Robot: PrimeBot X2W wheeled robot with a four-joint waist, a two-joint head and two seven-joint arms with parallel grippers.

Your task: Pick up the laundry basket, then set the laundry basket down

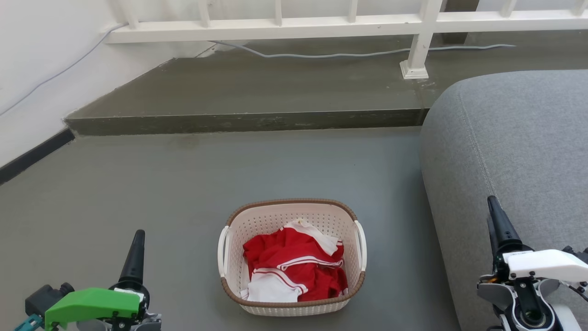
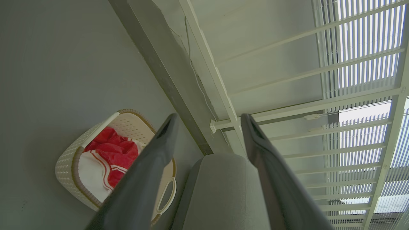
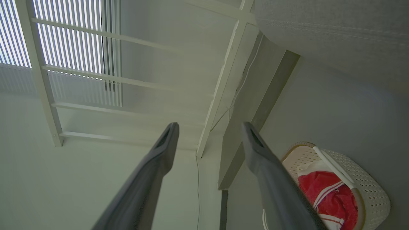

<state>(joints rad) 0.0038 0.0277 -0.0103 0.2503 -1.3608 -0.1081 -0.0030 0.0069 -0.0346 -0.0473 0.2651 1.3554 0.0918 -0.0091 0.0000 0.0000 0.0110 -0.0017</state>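
Between the two grippers, on the grey floor (image 1: 138, 184), the basket (image 1: 257, 220) stands upright, untouched, with red and white clothes (image 1: 294, 262) bunched inside it. It lies to the right of the left gripper (image 2: 209, 118) and to the left of the right gripper (image 3: 209, 126), well apart from both and a little ahead of their fingertips. Its white handles face one gripper each: the left handle (image 1: 223, 250) and the right handle (image 1: 362, 246). Both grippers have their dark fingers spread wide with nothing between them. The fingers point forward, away from the robot. A grey sofa (image 1: 514, 138) sits just beside the right gripper, on its outer side and beyond it; whether they touch cannot be told. Far ahead of both grippers a low step (image 1: 248, 122) rises, carrying a white railing (image 1: 275, 27), and a grey cable (image 1: 321, 55) runs along it.
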